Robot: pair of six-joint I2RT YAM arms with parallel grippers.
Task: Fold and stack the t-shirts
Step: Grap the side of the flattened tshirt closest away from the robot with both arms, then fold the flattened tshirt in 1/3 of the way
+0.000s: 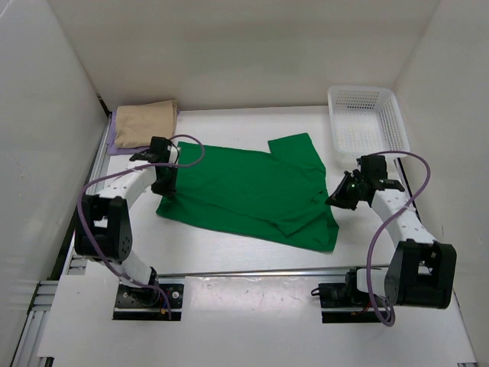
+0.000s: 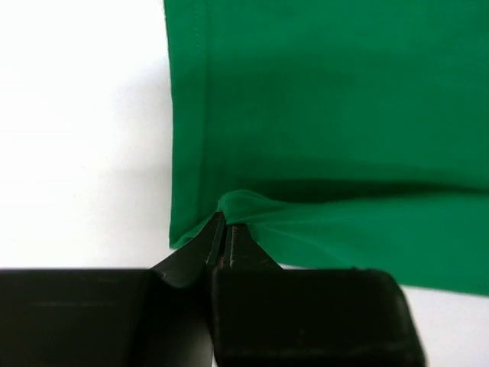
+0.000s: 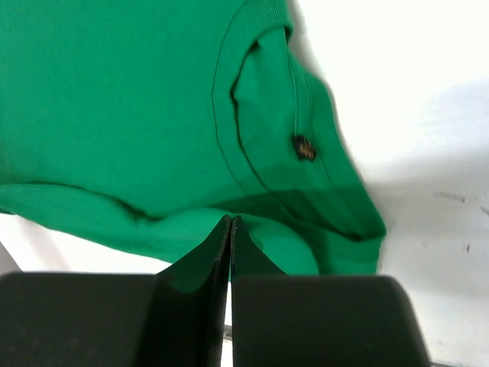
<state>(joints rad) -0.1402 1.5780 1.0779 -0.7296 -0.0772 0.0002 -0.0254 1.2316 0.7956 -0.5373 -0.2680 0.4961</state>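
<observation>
only the right wrist view shows a small dark label by the collar; green t-shirt lies spread; only the left gripper pinches its edge

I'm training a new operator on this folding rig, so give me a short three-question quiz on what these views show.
1. True or false: the tan shirt lies on top of the lavender shirt.
2. Fill in: the white basket sits at the far ___.
3. The left arm's jaws are shut on: A the basket, B the green shirt, C the tan shirt.
Key: 1 true; 2 right; 3 B.
</observation>
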